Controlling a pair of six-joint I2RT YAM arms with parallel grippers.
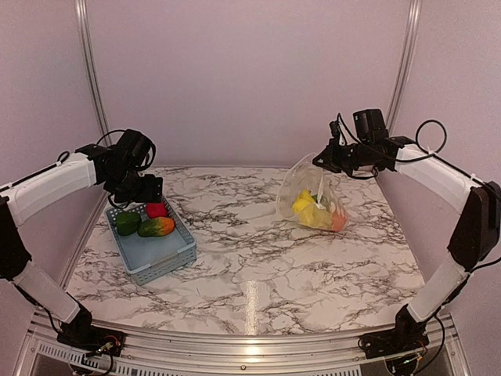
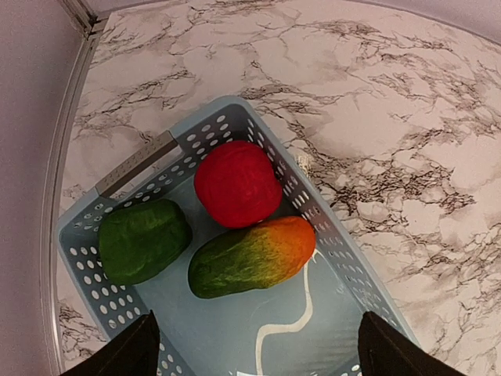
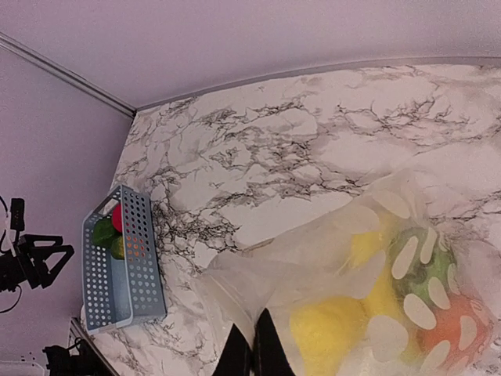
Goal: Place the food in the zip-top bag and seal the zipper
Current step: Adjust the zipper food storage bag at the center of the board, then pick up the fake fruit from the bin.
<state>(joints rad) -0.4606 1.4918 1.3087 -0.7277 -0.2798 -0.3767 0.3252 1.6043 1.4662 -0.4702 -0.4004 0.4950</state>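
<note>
The left pincer (image 2: 254, 359) hangs over the grey-blue basket (image 1: 160, 262) with its jaws spread wide and nothing between them. Three pieces of food lie bunched toward the basket's far end: a red fruit (image 2: 236, 183), a green vegetable (image 2: 142, 240), and a green-to-orange fruit (image 2: 252, 257) that touches the red one. The basket stands at a slant near the left edge of the table (image 1: 250, 274), just beside the metal rail (image 2: 66, 157) at the foot of the wall.

The right pincer (image 1: 327, 162) is closed tight on the upper edge of the zip-top bag (image 1: 293, 192) and holds it up over the far right part of the table. The bag's lower end seems to rest on the marble. Inside it are yellow pieces (image 3: 325, 333), a green piece (image 3: 409, 270) and an orange piece (image 3: 458, 333). I cannot tell how the bag's mouth strip stands.

A wide stretch of marble lies between basket and bag. The bag sits nearer the table's far edge than its near one.
</note>
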